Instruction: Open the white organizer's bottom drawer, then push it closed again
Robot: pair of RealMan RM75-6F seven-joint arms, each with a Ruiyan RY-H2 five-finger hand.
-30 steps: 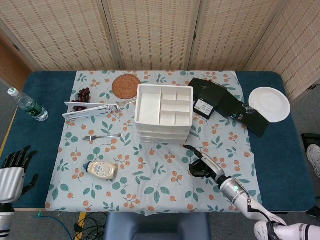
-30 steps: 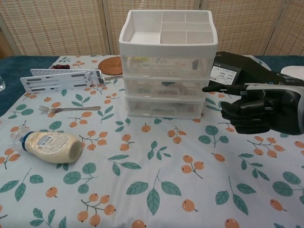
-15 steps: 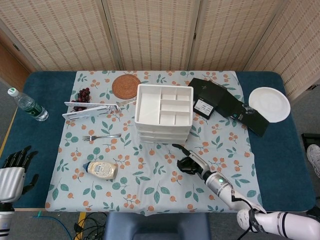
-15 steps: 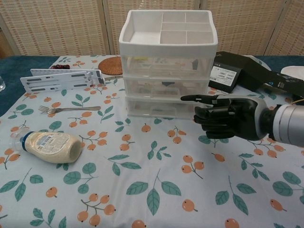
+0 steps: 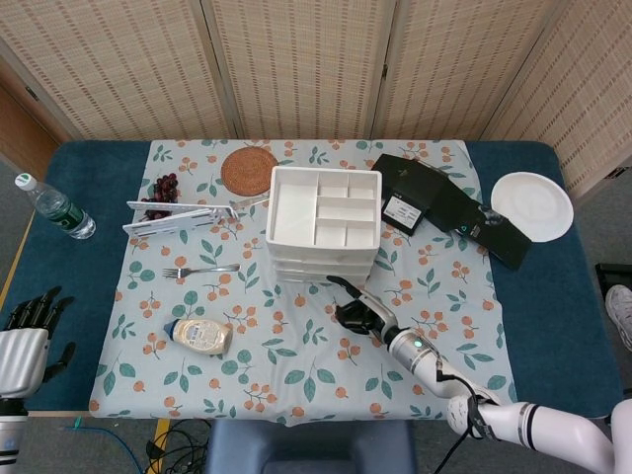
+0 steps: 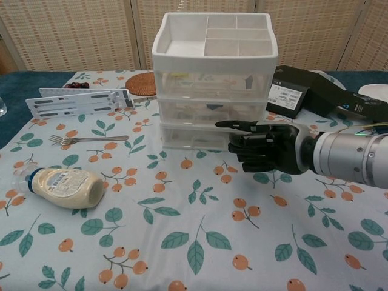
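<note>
The white organizer stands mid-table with three stacked drawers, all closed. Its bottom drawer sits flush at table level. My right hand, black, hovers just in front of the drawer's right half, close to it. Most fingers are curled in with nothing in them; one finger points left along the drawer front. Whether it touches the drawer is unclear. At the lower left edge of the head view, over the table's blue left end, my left hand has its fingers apart and holds nothing.
A mayonnaise bottle and a fork lie left of the organizer. A long white rack and grapes sit further back left. A black box and a white plate are to the right.
My right hand has moved left and toward the organizer, from the right of the table to just in front of the bottom drawer. The left hand has stayed still.
</note>
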